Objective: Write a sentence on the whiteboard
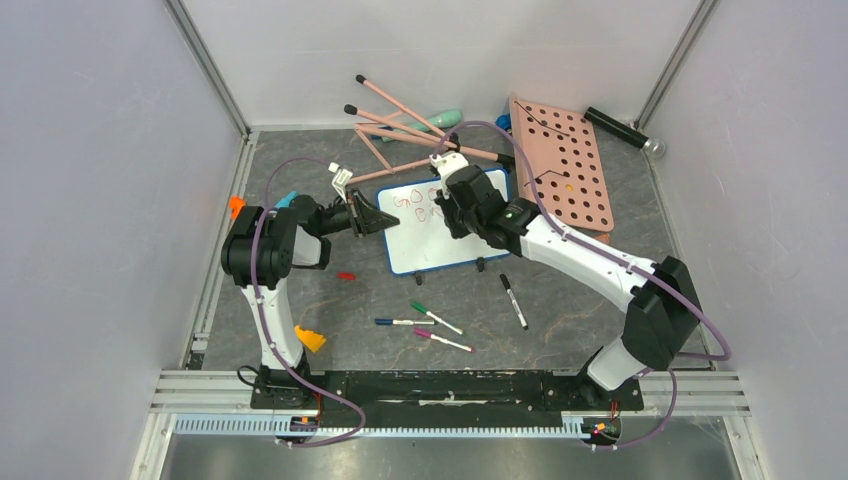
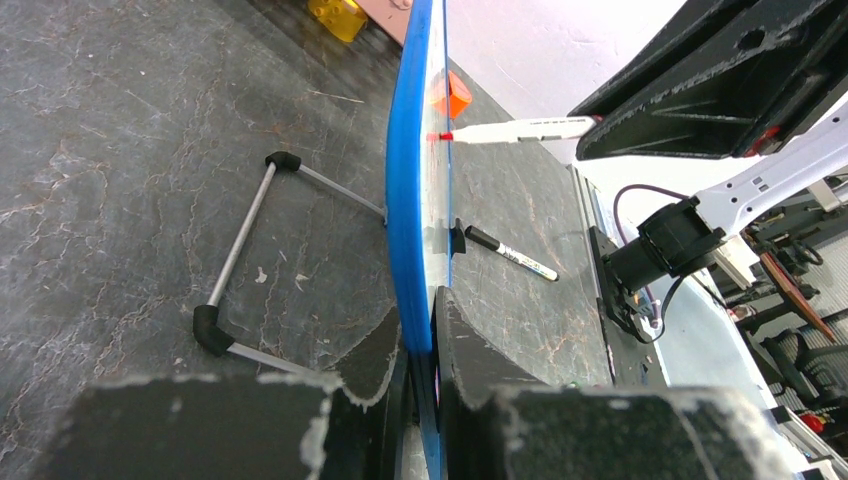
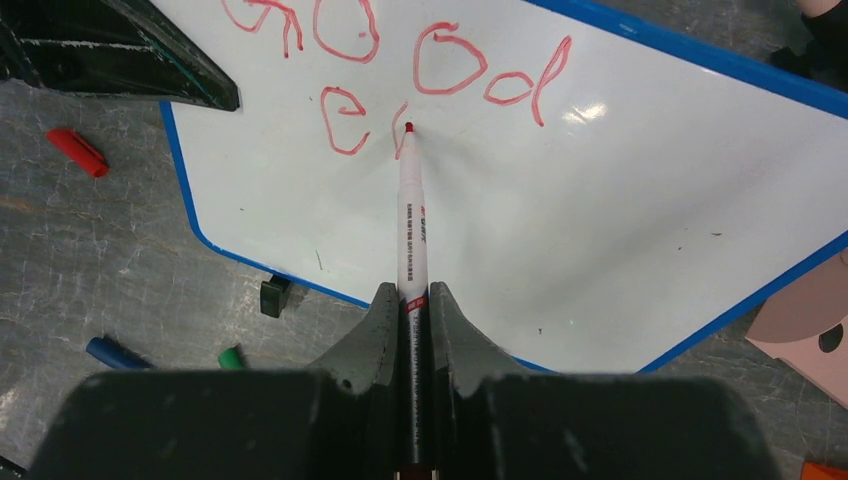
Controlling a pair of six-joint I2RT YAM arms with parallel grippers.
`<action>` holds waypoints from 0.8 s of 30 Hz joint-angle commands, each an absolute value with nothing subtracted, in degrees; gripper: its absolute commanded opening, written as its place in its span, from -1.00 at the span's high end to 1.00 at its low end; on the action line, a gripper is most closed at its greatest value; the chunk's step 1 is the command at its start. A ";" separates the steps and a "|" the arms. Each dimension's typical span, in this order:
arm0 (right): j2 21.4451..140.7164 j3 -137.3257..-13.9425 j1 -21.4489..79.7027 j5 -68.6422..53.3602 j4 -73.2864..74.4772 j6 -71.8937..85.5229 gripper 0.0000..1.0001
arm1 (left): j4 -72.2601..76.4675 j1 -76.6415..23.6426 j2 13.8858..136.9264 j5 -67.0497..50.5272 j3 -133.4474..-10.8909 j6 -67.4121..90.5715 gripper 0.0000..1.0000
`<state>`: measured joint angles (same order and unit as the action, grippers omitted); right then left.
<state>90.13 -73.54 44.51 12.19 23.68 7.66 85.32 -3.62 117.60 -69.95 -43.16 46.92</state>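
The blue-rimmed whiteboard (image 1: 440, 250) stands tilted mid-table. My left gripper (image 1: 383, 220) is shut on its left edge; in the left wrist view the jaws (image 2: 420, 335) pinch the blue rim (image 2: 408, 200). My right gripper (image 1: 452, 208) is shut on a white marker with a red tip (image 3: 412, 220). The tip touches the board (image 3: 600, 200) on the second line. The red writing (image 3: 440, 70) reads "good", with "e" and one stroke beneath it. The marker also shows in the left wrist view (image 2: 520, 128), its tip against the board.
A black marker (image 1: 513, 300), green (image 1: 435, 317), blue (image 1: 403, 322) and purple (image 1: 441, 340) markers and a red cap (image 1: 346, 275) lie in front of the board. The pink pegboard (image 1: 565, 170) and pink sticks (image 1: 410, 130) lie behind it. An orange block (image 1: 309, 339) sits near left.
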 commanded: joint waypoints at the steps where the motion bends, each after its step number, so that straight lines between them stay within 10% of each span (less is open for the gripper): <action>1: 91.22 -76.90 43.42 12.61 22.27 7.36 1.00 | 89.21 -2.72 118.49 -68.82 -43.59 41.85 0.96; 24: 89.10 -73.33 41.99 13.74 23.33 7.62 1.00 | 89.21 -2.73 118.35 -68.92 -43.59 41.89 0.96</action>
